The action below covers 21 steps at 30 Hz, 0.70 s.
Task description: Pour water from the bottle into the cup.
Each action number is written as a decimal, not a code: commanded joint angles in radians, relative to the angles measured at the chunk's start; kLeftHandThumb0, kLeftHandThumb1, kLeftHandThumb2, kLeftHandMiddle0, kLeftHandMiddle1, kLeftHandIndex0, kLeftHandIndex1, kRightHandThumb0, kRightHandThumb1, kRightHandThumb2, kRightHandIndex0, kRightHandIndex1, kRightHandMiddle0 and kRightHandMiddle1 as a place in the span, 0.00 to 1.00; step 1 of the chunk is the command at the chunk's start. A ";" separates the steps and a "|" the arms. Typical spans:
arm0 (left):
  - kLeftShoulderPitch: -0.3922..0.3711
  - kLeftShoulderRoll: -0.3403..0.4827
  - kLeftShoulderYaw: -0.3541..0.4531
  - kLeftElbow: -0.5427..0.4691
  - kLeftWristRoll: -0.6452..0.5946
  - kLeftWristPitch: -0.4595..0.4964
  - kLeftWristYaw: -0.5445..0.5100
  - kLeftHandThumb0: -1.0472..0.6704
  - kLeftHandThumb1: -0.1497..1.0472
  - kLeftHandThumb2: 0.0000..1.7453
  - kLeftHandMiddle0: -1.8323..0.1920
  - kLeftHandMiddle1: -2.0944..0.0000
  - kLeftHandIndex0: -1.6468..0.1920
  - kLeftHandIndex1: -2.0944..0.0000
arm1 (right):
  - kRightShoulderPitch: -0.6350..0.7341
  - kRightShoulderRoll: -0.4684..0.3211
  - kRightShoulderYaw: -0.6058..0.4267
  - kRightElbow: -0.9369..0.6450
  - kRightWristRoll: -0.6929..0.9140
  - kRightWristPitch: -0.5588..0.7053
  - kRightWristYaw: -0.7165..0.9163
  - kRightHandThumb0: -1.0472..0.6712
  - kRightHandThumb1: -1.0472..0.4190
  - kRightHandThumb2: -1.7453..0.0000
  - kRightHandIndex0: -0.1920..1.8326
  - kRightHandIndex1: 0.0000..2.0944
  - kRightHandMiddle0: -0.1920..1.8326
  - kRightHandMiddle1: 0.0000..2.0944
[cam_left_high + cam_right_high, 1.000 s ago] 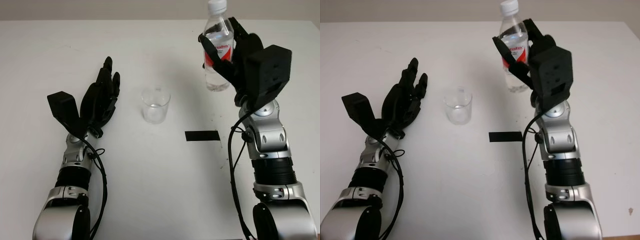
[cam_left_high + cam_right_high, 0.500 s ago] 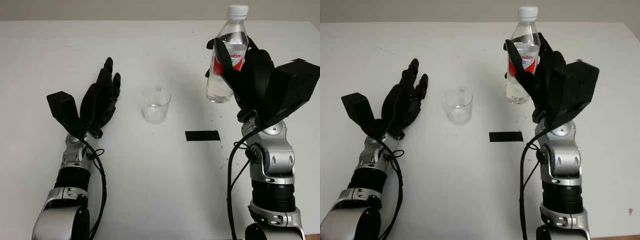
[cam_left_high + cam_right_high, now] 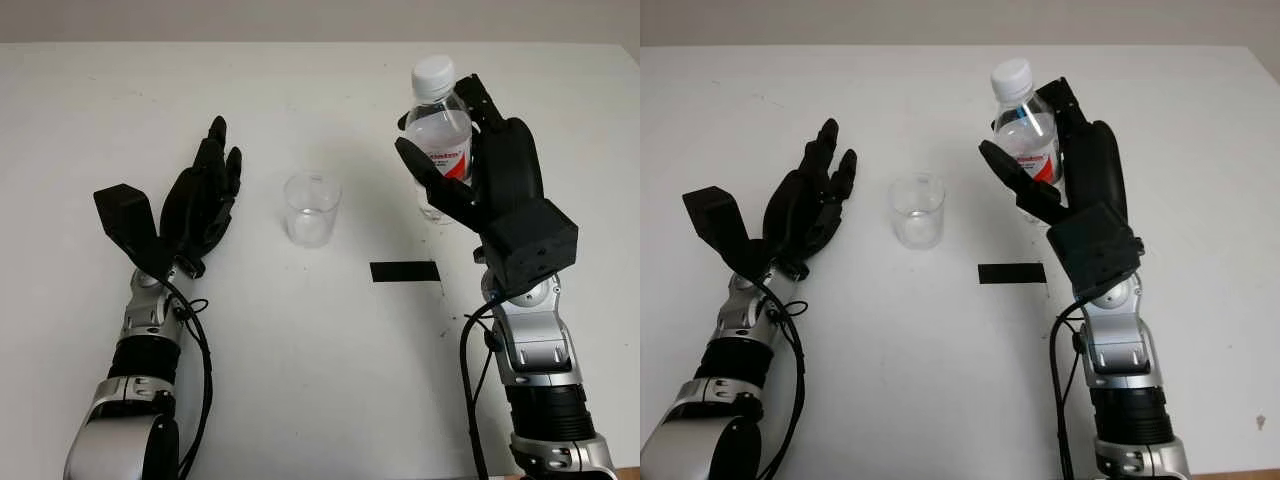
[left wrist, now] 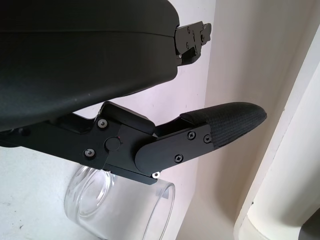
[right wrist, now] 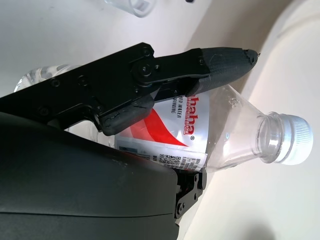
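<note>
A clear plastic water bottle (image 3: 437, 102) with a red-and-white label and a white cap (image 5: 295, 140) is held tilted above the right of the white table, to the right of the cup. My right hand (image 3: 446, 138) is shut on the bottle around its label. The cap is on. An empty clear cup (image 3: 311, 210) stands upright near the table's middle and also shows in the left wrist view (image 4: 120, 206). My left hand (image 3: 205, 192) is open, just left of the cup and apart from it.
A strip of black tape (image 3: 404, 271) lies flat on the white table (image 3: 300, 360) in front of the bottle, right of the cup. The table's far edge meets a grey wall.
My right hand has carried the bottle to the left and lower in the picture, closer to the cup, and its wrist has turned. The left hand and the cup have not moved.
</note>
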 commanded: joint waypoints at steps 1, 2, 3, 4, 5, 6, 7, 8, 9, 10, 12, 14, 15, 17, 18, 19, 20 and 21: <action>0.027 0.000 -0.004 0.011 0.003 0.008 -0.001 0.12 1.00 0.43 1.00 1.00 1.00 1.00 | 0.006 0.017 -0.016 -0.005 0.010 -0.015 -0.018 0.38 0.00 0.79 0.74 1.00 0.56 1.00; 0.026 0.000 -0.004 0.012 0.003 0.007 -0.002 0.12 1.00 0.43 1.00 1.00 1.00 1.00 | 0.007 0.028 -0.018 -0.009 0.013 -0.007 -0.028 0.38 0.00 0.79 0.73 1.00 0.57 1.00; 0.025 0.001 -0.004 0.017 0.003 0.003 -0.006 0.12 1.00 0.43 1.00 1.00 1.00 1.00 | 0.010 0.041 -0.019 -0.015 0.020 0.007 -0.037 0.37 0.00 0.79 0.72 1.00 0.57 1.00; 0.023 0.002 -0.004 0.022 0.003 -0.002 -0.010 0.12 1.00 0.43 1.00 1.00 1.00 1.00 | 0.012 0.057 -0.022 -0.022 0.035 0.021 -0.042 0.37 0.00 0.79 0.71 1.00 0.57 1.00; 0.022 0.002 -0.002 0.026 0.001 -0.003 -0.012 0.12 1.00 0.43 1.00 1.00 1.00 1.00 | 0.015 0.074 -0.028 -0.026 0.060 0.032 -0.042 0.37 0.00 0.79 0.72 1.00 0.57 1.00; 0.020 0.002 0.000 0.029 -0.002 0.000 -0.011 0.12 1.00 0.43 1.00 1.00 1.00 1.00 | 0.018 0.089 -0.032 -0.026 0.085 0.038 -0.039 0.37 0.00 0.79 0.72 1.00 0.57 1.00; 0.019 0.001 0.001 0.029 -0.003 0.003 -0.010 0.12 1.00 0.42 1.00 1.00 1.00 1.00 | 0.021 0.108 -0.041 -0.026 0.120 0.046 -0.035 0.37 0.00 0.78 0.73 1.00 0.58 1.00; 0.018 0.001 0.002 0.029 -0.004 0.005 -0.009 0.12 1.00 0.42 1.00 1.00 1.00 1.00 | 0.022 0.121 -0.046 -0.027 0.144 0.052 -0.032 0.37 0.00 0.78 0.74 1.00 0.58 1.00; 0.017 0.002 0.001 0.029 -0.002 0.004 -0.009 0.12 1.00 0.42 1.00 1.00 1.00 1.00 | 0.026 0.135 -0.048 -0.024 0.158 0.056 -0.037 0.37 0.00 0.78 0.74 1.00 0.59 1.00; 0.016 0.003 0.000 0.029 -0.001 0.004 -0.009 0.12 1.00 0.42 1.00 1.00 1.00 1.00 | 0.030 0.144 -0.048 -0.018 0.165 0.053 -0.039 0.37 0.00 0.78 0.75 1.00 0.60 1.00; 0.016 0.003 0.000 0.029 0.000 0.003 -0.009 0.12 1.00 0.43 1.00 1.00 1.00 1.00 | 0.037 0.156 -0.047 -0.008 0.171 0.048 -0.042 0.37 0.00 0.77 0.76 1.00 0.60 1.00; 0.018 0.003 -0.001 0.026 0.000 0.006 -0.008 0.12 1.00 0.43 1.00 1.00 1.00 1.00 | 0.042 0.161 -0.044 -0.006 0.168 0.056 -0.044 0.37 0.00 0.77 0.76 1.00 0.59 1.00; 0.019 0.003 -0.001 0.024 0.000 0.006 -0.009 0.12 1.00 0.43 1.00 1.00 1.00 1.00 | 0.043 0.162 -0.043 -0.008 0.166 0.060 -0.045 0.37 0.00 0.77 0.76 1.00 0.57 1.00; 0.021 0.004 -0.002 0.022 0.000 0.008 -0.011 0.12 1.00 0.43 1.00 1.00 1.00 1.00 | 0.047 0.169 -0.039 -0.002 0.154 0.057 -0.056 0.37 0.00 0.77 0.76 1.00 0.55 1.00; 0.022 0.005 -0.002 0.021 0.001 0.009 -0.011 0.12 1.00 0.43 1.00 1.00 1.00 1.00 | 0.048 0.170 -0.037 0.003 0.146 0.051 -0.062 0.37 0.00 0.78 0.73 1.00 0.52 1.00; 0.023 0.005 -0.003 0.021 0.002 0.007 -0.009 0.12 1.00 0.43 1.00 1.00 1.00 1.00 | 0.050 0.171 -0.035 0.010 0.141 0.044 -0.065 0.38 0.00 0.78 0.73 1.00 0.50 1.00; 0.023 0.006 -0.003 0.022 0.003 0.006 -0.010 0.12 1.00 0.43 1.00 1.00 1.00 1.00 | 0.051 0.172 -0.033 0.016 0.141 0.043 -0.065 0.38 0.00 0.78 0.72 1.00 0.49 1.00; 0.024 0.006 -0.003 0.021 0.003 0.006 -0.011 0.12 1.00 0.43 1.00 1.00 1.00 1.00 | 0.052 0.172 -0.032 0.022 0.138 0.043 -0.066 0.38 0.00 0.78 0.71 1.00 0.48 1.00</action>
